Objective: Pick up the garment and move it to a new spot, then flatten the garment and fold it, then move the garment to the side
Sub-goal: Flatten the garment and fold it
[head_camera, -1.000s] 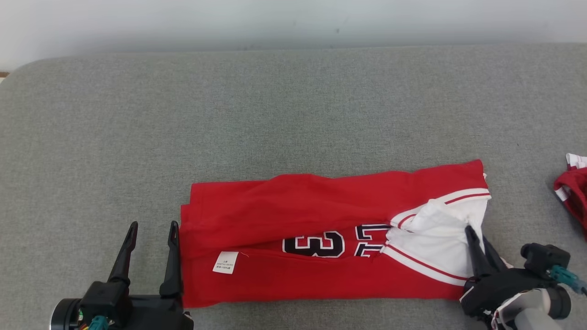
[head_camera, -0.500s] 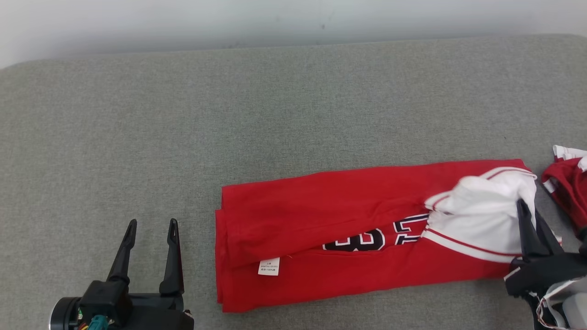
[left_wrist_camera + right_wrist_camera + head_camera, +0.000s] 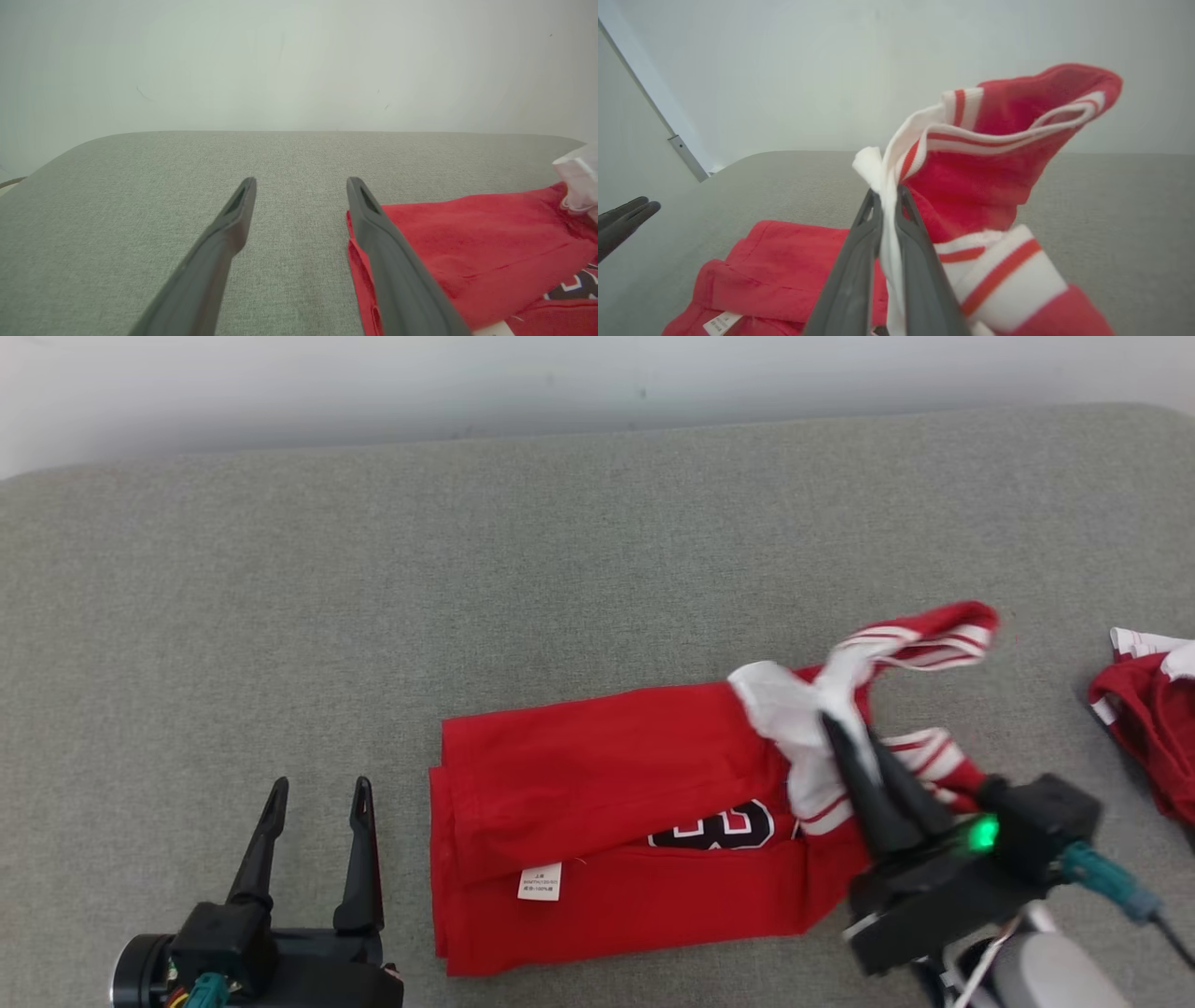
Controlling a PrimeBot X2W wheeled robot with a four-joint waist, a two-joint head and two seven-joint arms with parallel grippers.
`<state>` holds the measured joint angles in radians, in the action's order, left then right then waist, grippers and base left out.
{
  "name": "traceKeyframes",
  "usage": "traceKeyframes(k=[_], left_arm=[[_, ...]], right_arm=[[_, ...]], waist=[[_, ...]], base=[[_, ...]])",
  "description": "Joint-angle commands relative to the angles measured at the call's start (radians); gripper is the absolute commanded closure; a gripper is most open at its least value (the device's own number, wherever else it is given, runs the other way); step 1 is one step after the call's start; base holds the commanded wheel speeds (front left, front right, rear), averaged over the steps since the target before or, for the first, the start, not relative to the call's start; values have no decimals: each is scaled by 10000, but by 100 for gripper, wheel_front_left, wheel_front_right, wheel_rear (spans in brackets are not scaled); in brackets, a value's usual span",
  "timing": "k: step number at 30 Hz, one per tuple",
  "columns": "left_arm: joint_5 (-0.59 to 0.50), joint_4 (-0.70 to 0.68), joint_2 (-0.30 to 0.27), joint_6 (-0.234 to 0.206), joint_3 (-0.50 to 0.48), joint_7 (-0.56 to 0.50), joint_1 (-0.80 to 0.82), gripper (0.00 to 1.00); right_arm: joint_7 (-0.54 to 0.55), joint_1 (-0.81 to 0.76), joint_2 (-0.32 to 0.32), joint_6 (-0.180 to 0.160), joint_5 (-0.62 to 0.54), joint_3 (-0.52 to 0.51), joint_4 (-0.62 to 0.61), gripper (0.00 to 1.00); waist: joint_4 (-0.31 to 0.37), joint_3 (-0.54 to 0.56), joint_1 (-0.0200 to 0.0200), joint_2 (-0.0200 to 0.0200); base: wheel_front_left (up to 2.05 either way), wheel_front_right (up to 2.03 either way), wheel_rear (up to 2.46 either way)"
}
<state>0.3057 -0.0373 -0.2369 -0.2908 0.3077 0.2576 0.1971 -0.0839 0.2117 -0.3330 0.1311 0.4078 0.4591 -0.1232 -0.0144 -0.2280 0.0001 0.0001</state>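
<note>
The garment (image 3: 597, 784) is a red jersey with white striped trim and black numbers, lying folded lengthwise on the grey padded table (image 3: 467, 551). My right gripper (image 3: 845, 733) is shut on its white and striped right end, lifted and carried leftward over the red body; the right wrist view shows the cloth (image 3: 985, 154) pinched between the fingers (image 3: 859, 252). My left gripper (image 3: 317, 789) stands open just left of the garment's left edge, empty. In the left wrist view its fingers (image 3: 233, 219) point over bare table, red cloth (image 3: 467, 242) beside the right one.
Another red and white garment (image 3: 1144, 719) lies at the table's right edge. A pale wall (image 3: 560, 373) runs behind the table's far edge. Bare grey surface stretches across the far and left parts of the table.
The right gripper has lifted the garment's white end and swung it left over the red body. The head camera shifted. The left gripper stays open and still.
</note>
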Motion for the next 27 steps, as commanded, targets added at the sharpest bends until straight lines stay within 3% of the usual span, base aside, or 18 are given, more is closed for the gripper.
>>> traceKeyframes(k=[1, 5, 12, 24, 25, 26, 27], left_arm=[[-25, 29, 25, 59, 32, 75, 70, 0], [42, 141, 55, 144, 91, 74, 149, 0], [60, 234, 148, 251, 150, 75, 171, 0], [-72, 473, 392, 415, 341, 76, 341, 0], [-86, 485, 411, 422, 346, 76, 347, 0], [-98, 487, 426, 425, 344, 76, 356, 0], [-110, 498, 433, 442, 347, 76, 370, 0]], right_arm=[[122, 9, 110, -8, -1, 271, -176, 100], [403, 212, 415, -8, 188, 1319, -441, 100], [289, 715, 977, -8, 624, 2710, 307, 100], [-762, 2040, 1942, -8, 1474, 3978, 3656, 100], [-850, 2095, 2021, -8, 1595, 4019, 3854, 92], [-925, 2178, 2105, -7, 1688, 4100, 4013, 41], [-986, 2259, 2189, -8, 1801, 4215, 4121, 5]], waist=[[-68, 9, -1, -1], [-251, 32, -1, -1], [-501, 41, -1, -1], [-931, -177, -1, -1], [-937, -191, -1, -1], [-939, -216, -1, -1], [-940, -229, -1, -1]], base=[[0, 0, 0], [0, 0, 0], [0, 0, 0], [0, 0, 0], [0, 0, 0], [0, 0, 0], [0, 0, 0]])
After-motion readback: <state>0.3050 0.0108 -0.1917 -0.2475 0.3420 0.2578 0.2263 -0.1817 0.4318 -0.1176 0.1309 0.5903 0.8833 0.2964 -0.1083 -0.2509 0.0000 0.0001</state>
